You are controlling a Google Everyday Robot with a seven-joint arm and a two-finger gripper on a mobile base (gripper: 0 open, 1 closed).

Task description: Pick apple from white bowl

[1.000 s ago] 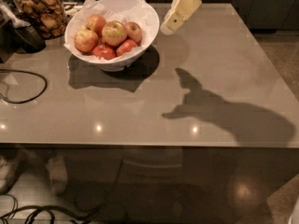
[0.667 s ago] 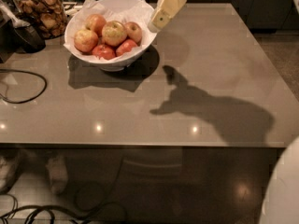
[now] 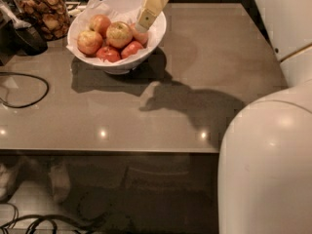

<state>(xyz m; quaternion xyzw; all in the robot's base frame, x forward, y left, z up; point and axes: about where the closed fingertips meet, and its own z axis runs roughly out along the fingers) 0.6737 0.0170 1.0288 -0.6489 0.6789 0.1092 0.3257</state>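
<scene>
Reaching in from the top edge of the view, the cream-coloured, tapered gripper [image 3: 144, 23] now hangs over the right half of the wide, glossy white bowl [image 3: 146, 55], whereas a second ago it stood over bare tabletop to the right of the rim; it is fully open. Its tip points down and left, just right of the large, pale yellow-green apple [image 3: 119, 34], which sits high in the middle of the pile inside the bowl, and it appears to hover over a partly hidden orange-red blushed apple [image 3: 140, 37] rather than over the target. No contact with any fruit shows. Around the pale apple lie two small deep-red apples [image 3: 108, 53] in front and two more blushed apples [image 3: 89, 42] to the left, all on crumpled white paper [image 3: 92, 6]. The arm's dark shadow [image 3: 195, 104] on the smooth grey-brown tabletop [image 3: 229, 48] has slid toward the bowl's foot, and the robot's white body [image 3: 268, 169] fills more of the right side. I judge the approach nearly complete: a small shift left and a descent remain before any grasp.
</scene>
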